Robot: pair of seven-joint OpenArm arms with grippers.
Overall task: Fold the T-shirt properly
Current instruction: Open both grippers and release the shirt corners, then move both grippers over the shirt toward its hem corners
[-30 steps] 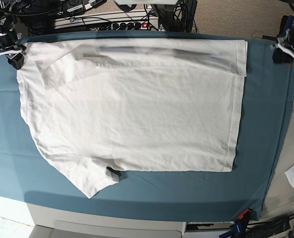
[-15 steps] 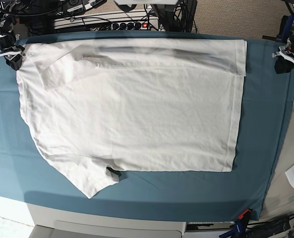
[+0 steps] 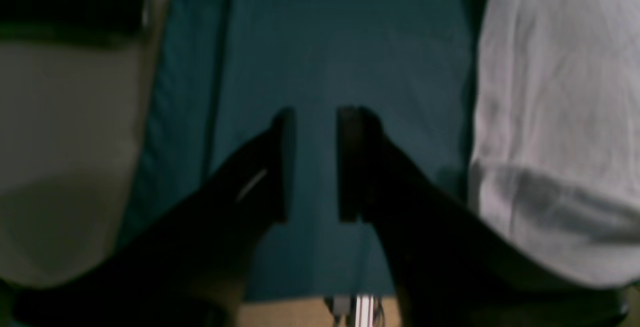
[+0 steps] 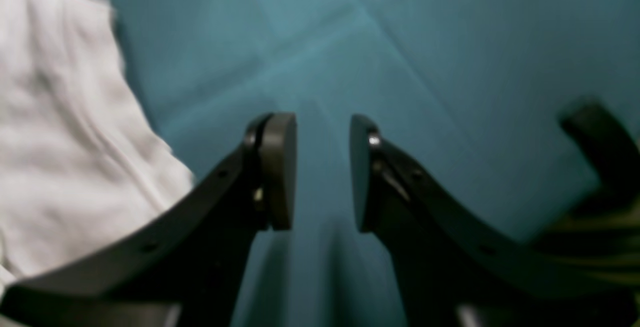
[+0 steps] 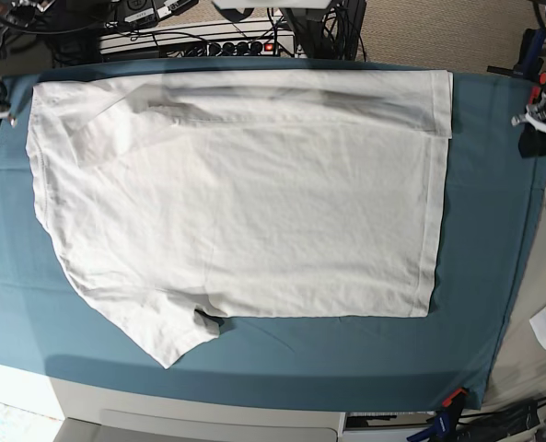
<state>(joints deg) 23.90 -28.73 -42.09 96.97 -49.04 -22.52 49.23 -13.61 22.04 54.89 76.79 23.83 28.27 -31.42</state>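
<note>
T-shirt (image 5: 236,198) lies flat on the teal-covered worktop (image 5: 493,230), filling most of it. The far long edge is already folded over as a band along the back. One sleeve (image 5: 167,336) sticks out at the near side toward the view's left, and the hem (image 5: 435,212) runs down the view's right.

Both claws are empty and off the cloth. Left claw (image 3: 315,164) hangs over bare teal, pads parted by a narrow gap, shirt edge just beside it. Right claw (image 4: 322,172) does likewise, pads apart, with white fabric off to one side.

Risks: the near sleeve is still loose, so a fold made over it would likely trap a lump or leave it poking out. The claws stand fairly narrow; coming down on the flat shirt, they may push cloth ahead of them and wrinkle it instead of pinching an edge. They could also snag the teal cover along with the shirt, since the two lie flush. Uneven lift between the two arms would skew the fold line, and dragging could undo the back band.

Versus the earlier base frames: both claws have pulled outward, away from the shirt's far corners toward the frame edges. The far corner at the view's left now lies flatter and squarer. The rest of the shirt looks unchanged.
</note>
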